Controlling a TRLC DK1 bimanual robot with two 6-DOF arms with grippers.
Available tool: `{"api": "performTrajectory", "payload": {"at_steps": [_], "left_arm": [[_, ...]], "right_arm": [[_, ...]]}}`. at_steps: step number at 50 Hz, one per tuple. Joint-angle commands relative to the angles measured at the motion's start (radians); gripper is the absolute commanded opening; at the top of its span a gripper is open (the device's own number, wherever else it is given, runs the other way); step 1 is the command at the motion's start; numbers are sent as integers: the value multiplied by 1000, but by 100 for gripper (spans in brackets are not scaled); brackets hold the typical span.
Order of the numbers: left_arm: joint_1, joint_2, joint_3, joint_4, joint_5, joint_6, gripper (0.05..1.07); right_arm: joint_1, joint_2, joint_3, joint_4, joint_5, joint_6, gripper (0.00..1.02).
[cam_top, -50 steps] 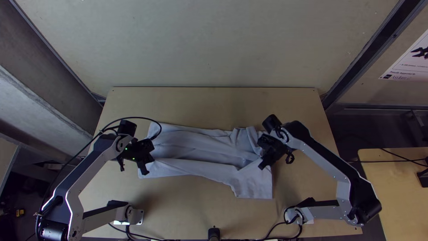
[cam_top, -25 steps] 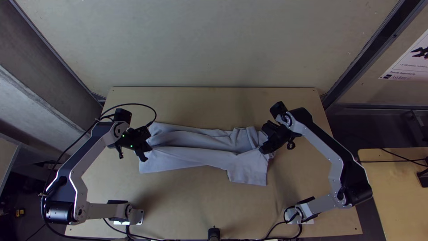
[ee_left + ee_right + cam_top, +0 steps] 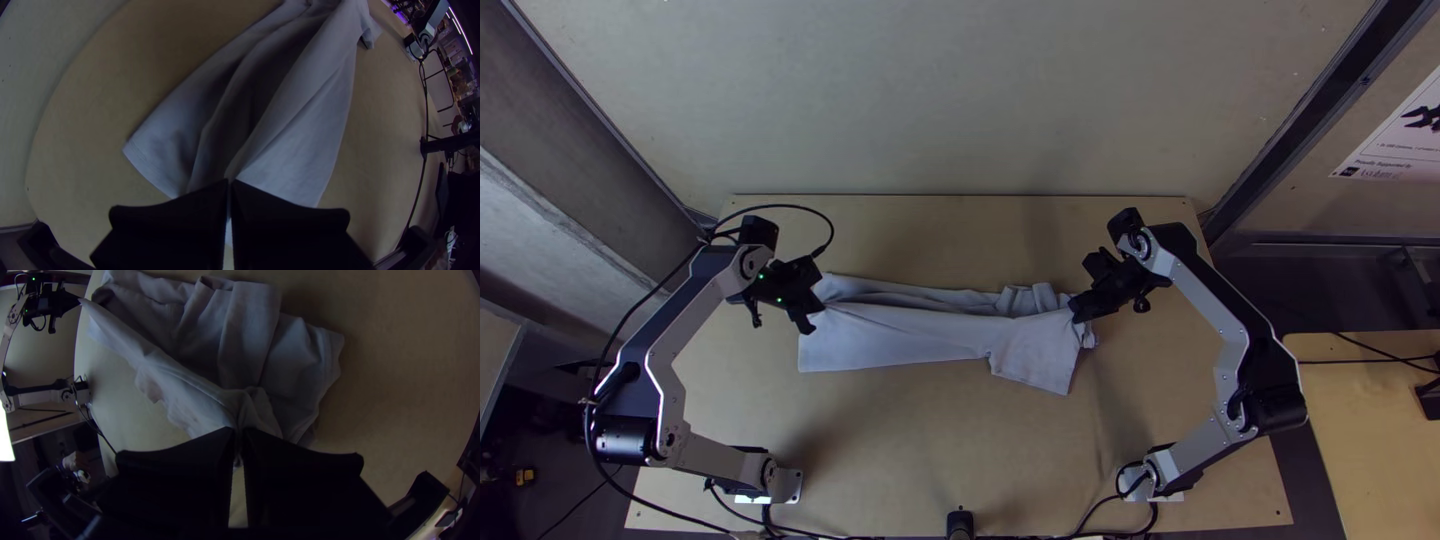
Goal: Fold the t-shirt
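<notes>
- Table, one: light wooden top (image 3: pixel 930 460), bearing all the cloth.
- Arms, two: silver-grey links with black joints, left arm (image 3: pixel 668 365) and right arm (image 3: pixel 1202 302), reaching in from either side.
- T-shirt, one: pale grey soft fabric (image 3: pixel 910 335), a long strip across the table's middle. Near layer lifted between the grippers; far layer rumpled on the wood.
- Progress (judged): lengthwise fold under way, partly made. Left to do: lay the near layer over the far one, let go, flatten, then probably fold end to end. No finished packet.
- Short flap, one, perhaps a sleeve: same grey cloth (image 3: pixel 1038 355), hanging toward the near side by the right gripper.
- Grippers, two, each with two wide flat black fingers. Left gripper (image 3: pixel 230 183): closed on a pinch of shirt. Right gripper (image 3: pixel 239 432): likewise, gathering creased cloth at the other end.
</notes>
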State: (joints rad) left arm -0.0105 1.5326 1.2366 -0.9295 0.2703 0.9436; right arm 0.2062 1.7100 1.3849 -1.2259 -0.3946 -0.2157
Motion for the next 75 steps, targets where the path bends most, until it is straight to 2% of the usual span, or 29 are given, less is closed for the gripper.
{"api": "performTrajectory", "payload": {"at_steps": [1,12,32,54,58,60,62,65,67,69,75], "left_arm": [[-16,34,41,-5,9,34,8],[-28,109,109,9,9,37,8],[-26,258,192,77,-8,34,8],[-17,337,205,164,-11,-45,9],[-17,336,201,173,-9,-57,27],[-17,331,196,178,-9,-62,38],[-17,328,192,179,-9,-66,54],[-17,322,185,178,-9,-71,81],[-16,316,182,173,-9,-72,95],[-14,310,178,169,-9,-74,101],[0,276,169,169,3,-98,102]], "right_arm": [[-24,23,25,-15,-15,16,2],[-68,62,55,-15,-18,22,2],[-96,122,89,16,-23,38,2],[-94,135,66,126,-1,61,2],[-94,137,51,151,14,65,5],[-94,138,43,152,28,68,11],[-94,140,39,152,37,68,19],[-94,140,28,152,45,85,39],[-94,140,22,152,56,93,52],[-96,140,17,151,68,96,63],[-94,135,13,146,85,101,84]]}}
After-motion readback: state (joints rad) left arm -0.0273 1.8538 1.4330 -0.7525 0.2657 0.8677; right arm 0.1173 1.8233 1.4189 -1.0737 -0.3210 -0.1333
